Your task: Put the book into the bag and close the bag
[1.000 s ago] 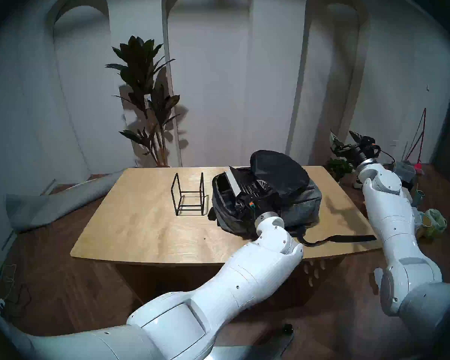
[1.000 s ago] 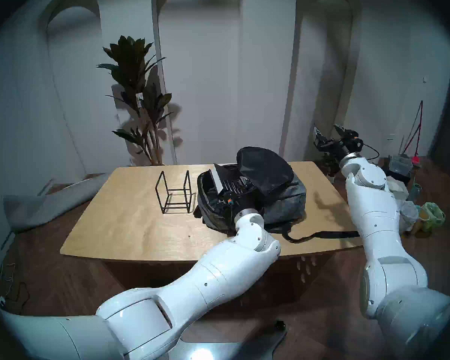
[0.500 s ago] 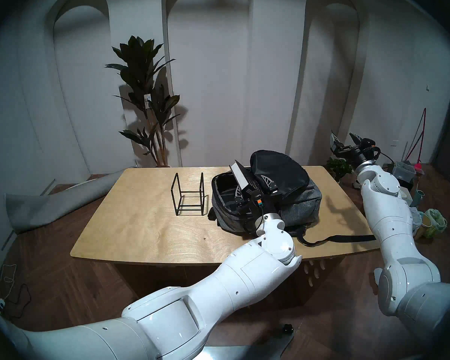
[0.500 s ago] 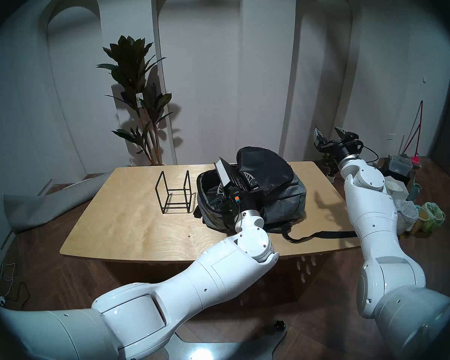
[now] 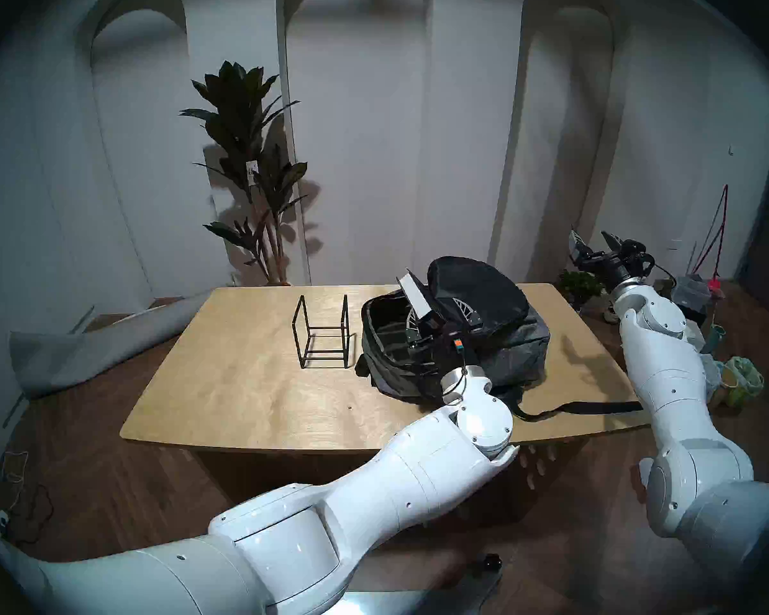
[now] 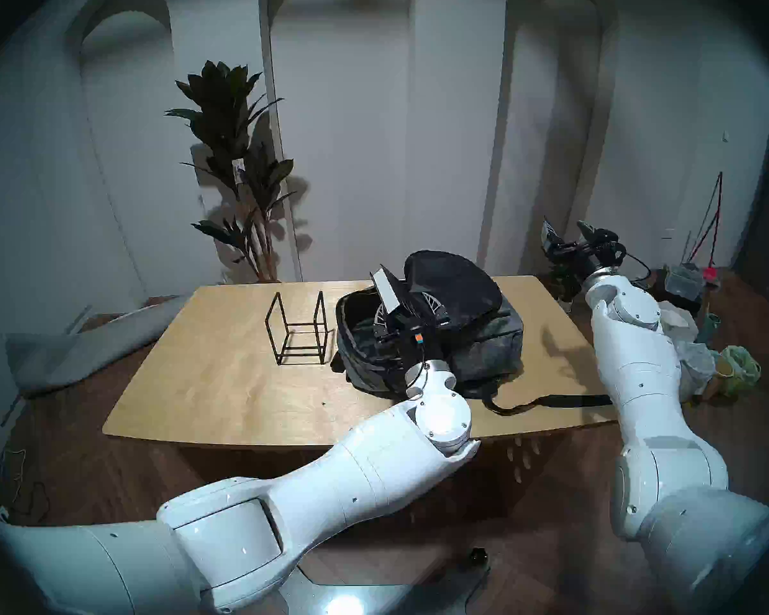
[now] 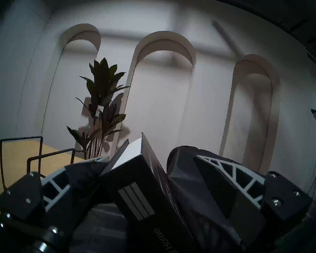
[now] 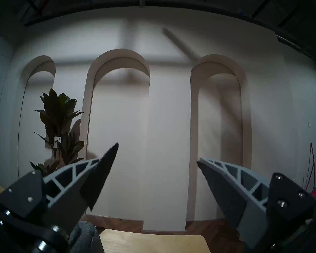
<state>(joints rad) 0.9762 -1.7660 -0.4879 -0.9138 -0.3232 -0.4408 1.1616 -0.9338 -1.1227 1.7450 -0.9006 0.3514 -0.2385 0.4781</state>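
**Book tips steeper in the bag's mouth as the left wrist rolls**

Rolled since a second ago, the left gripper (image 5: 440, 322) now shows both ribbed white fingers (image 7: 232, 171), and the thick black hardcover book with white stripes (image 5: 414, 295) stands more upright than before. Nearest the camera, the left arm reaches over the front edge of the pale wooden table (image 5: 249, 379) into the open mouth of the heather-grey fabric backpack (image 5: 513, 356). Its fingers stand wide apart on either side of the book; one sits inside the black lining, the other against the raised black flap (image 5: 480, 285). Whether they press the book I cannot tell. The book's lower end is inside the bag, its white page edge tilted up and out. Just left of the bag stands the black wire-frame stand (image 5: 323, 336). A black strap (image 5: 596, 407) trails toward the right edge. Farther off, the right gripper (image 5: 593, 245) hangs spread and empty, well apart from the bag. Beyond the table stands a dark leafy plant (image 5: 249, 157).
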